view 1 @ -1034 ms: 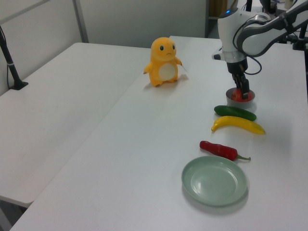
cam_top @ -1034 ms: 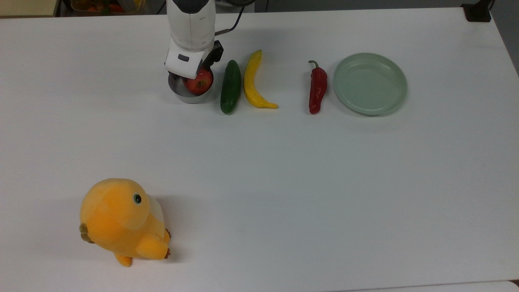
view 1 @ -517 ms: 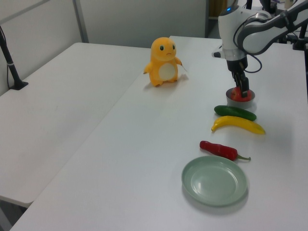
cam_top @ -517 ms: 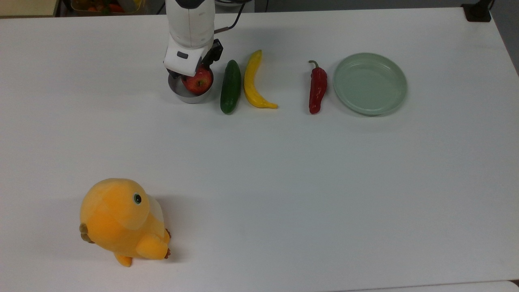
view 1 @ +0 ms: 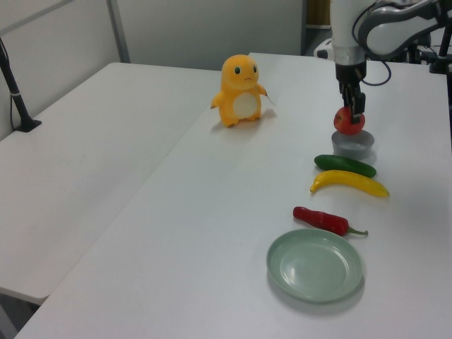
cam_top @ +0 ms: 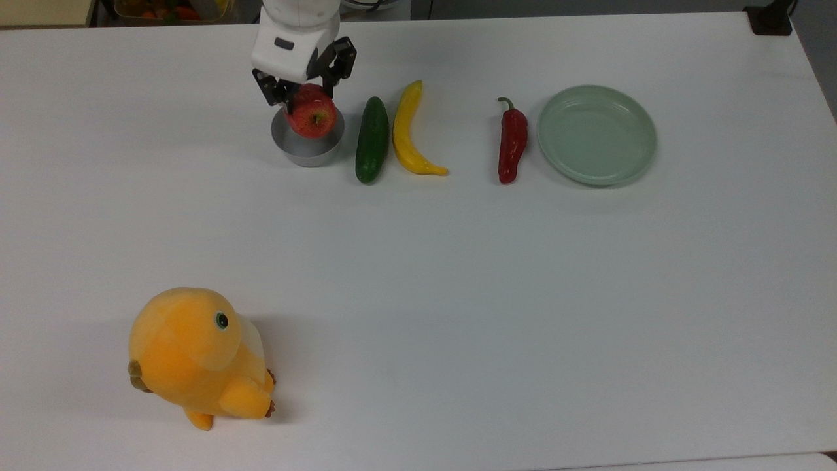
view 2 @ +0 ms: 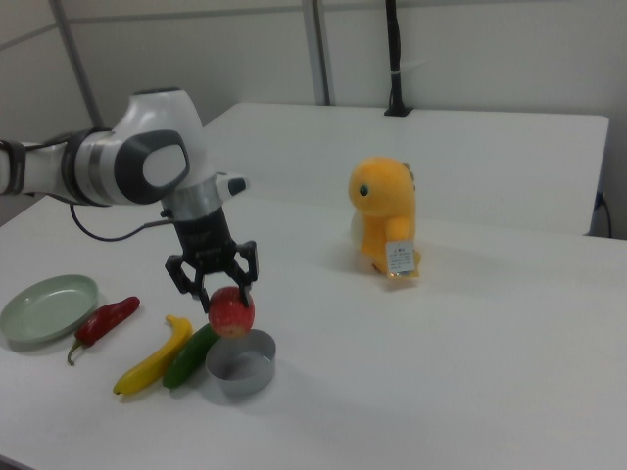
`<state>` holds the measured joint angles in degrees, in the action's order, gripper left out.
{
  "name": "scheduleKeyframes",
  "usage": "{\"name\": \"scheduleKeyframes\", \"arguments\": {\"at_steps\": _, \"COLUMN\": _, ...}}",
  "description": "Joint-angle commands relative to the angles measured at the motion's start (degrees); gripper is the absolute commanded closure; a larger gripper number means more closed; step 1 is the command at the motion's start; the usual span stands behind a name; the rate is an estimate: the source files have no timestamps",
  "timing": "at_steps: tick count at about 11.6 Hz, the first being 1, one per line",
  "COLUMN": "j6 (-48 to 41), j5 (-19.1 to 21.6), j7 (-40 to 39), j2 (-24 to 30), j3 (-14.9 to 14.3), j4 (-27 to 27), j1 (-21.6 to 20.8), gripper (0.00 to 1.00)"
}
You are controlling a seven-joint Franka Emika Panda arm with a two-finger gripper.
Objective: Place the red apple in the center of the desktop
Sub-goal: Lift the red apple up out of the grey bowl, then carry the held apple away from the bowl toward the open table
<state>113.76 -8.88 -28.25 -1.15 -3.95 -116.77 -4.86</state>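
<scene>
Jaws (cam_top: 305, 98) clamped on red apple (cam_top: 312, 118), now lifted clear above grey bowl (cam_top: 307, 149) it sat in moments ago. Pick done; you carry it to mid counter (cam_top: 458, 275) next.

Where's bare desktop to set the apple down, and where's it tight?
The gripper holds the small red apple above the grey metal bowl. The white desktop is bare between the produce row and the orange plush toy. It is crowded along the row: dark green cucumber, yellow banana, red chili pepper, pale green plate.
</scene>
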Motion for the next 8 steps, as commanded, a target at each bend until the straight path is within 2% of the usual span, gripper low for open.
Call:
{"name": "scheduleKeyframes", "arguments": {"at_steps": 1, "j6": -2.0, "j5": 2.1, "j7": 0.5, "j2": 1.1, "j3": 1.2, "j4": 3.9, "j1": -1.0, "gripper": 0.76}}
{"name": "scheduleKeyframes", "arguments": {"at_steps": 2, "j6": -1.5, "j5": 3.7, "j7": 2.2, "j2": 0.0, "j3": 2.1, "j4": 5.6, "j1": -1.0, "gripper": 0.76}}
{"name": "scheduleKeyframes", "arguments": {"at_steps": 4, "j6": -0.2, "j5": 4.0, "j7": 9.6, "j2": -2.4, "j3": 4.6, "j4": 8.4, "j1": -0.9, "gripper": 0.75}}
{"name": "scheduleKeyframes", "arguments": {"at_steps": 6, "j6": 2.4, "j5": 6.3, "j7": 17.3, "j2": -5.2, "j3": 5.0, "j4": 11.5, "j1": -1.2, "gripper": 0.75}}
{"name": "scheduleKeyframes", "arguments": {"at_steps": 8, "j6": 2.9, "j5": 8.3, "j7": 25.1, "j2": -10.3, "j3": 6.1, "j4": 17.2, "j1": -2.3, "gripper": 0.75}}
